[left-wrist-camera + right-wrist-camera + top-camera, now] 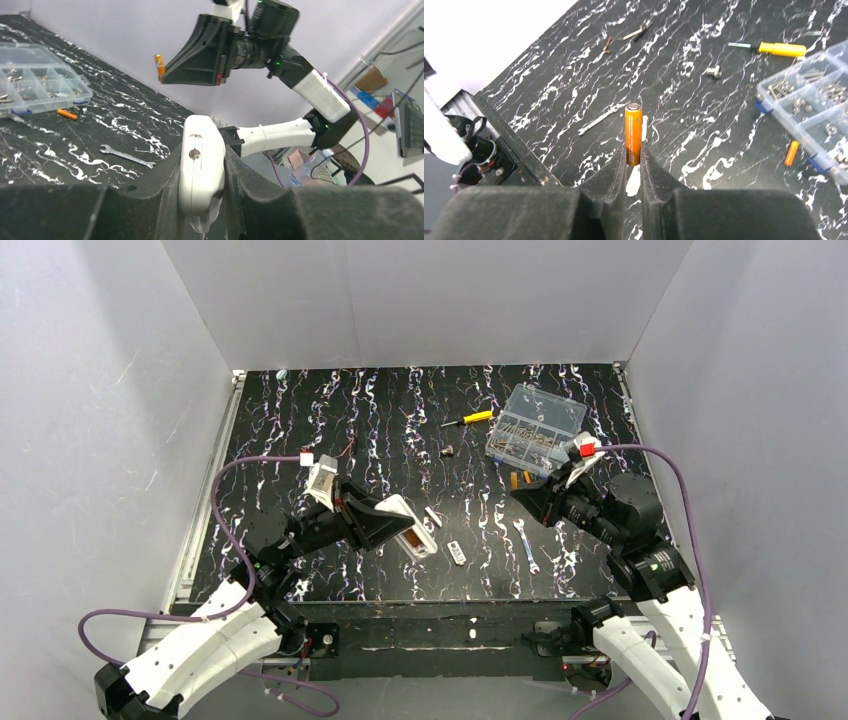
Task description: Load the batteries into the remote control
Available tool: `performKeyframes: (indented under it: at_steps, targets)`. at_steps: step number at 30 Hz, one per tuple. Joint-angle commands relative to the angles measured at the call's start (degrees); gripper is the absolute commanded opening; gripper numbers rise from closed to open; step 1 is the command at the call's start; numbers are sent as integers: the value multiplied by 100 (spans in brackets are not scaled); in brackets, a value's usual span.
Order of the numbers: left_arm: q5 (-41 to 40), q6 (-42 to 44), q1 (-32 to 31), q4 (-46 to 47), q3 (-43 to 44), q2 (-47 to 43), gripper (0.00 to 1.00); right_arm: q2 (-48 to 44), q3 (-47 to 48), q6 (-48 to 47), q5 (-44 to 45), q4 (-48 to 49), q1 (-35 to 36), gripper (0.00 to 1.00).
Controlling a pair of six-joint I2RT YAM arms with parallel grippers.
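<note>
Left jaws clamped on the white remote control [200, 165], raised over the worktop's [400, 420] near left, right jaws pinching one orange battery [633, 132] above the right side, second battery [791, 152] lying just beside the clear box [535, 430] toward the far right corner
</note>
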Motion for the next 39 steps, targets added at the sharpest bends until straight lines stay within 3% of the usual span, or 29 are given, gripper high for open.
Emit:
performKeyframes:
  at_steps: [1, 5, 9, 14, 22, 26, 39]
  targets:
    - [-755, -306, -22, 541, -270, -46, 0, 0, 27, -424, 38, 795, 51, 1]
    - [-1813, -1006, -18, 1663, -893, 290, 0, 490, 694, -772, 385, 294, 577, 1]
    - [-2483, -1543, -36, 2300, -1164, 718, 0, 971, 1306, -1150, 1687, -288, 2218, 1]
    - [-2778, -1813, -192, 2847, -1157, 1121, 0, 1460, 2097, -657, 1658, -1025, 3047, 1]
    - [-2978, -2293, -459, 2844, -1035, 1415, 0, 2610, 3974, -379, 1209, -3230, 3236, 1]
    - [-2965, -2812, -484, 2803, -980, 1615, 0, 3031, 4557, -437, 864, -3876, 3235, 1]
    - [-2898, -3443, -591, 2751, -648, 1923, 0, 3966, 5245, -347, 841, -4581, 3506, 1]
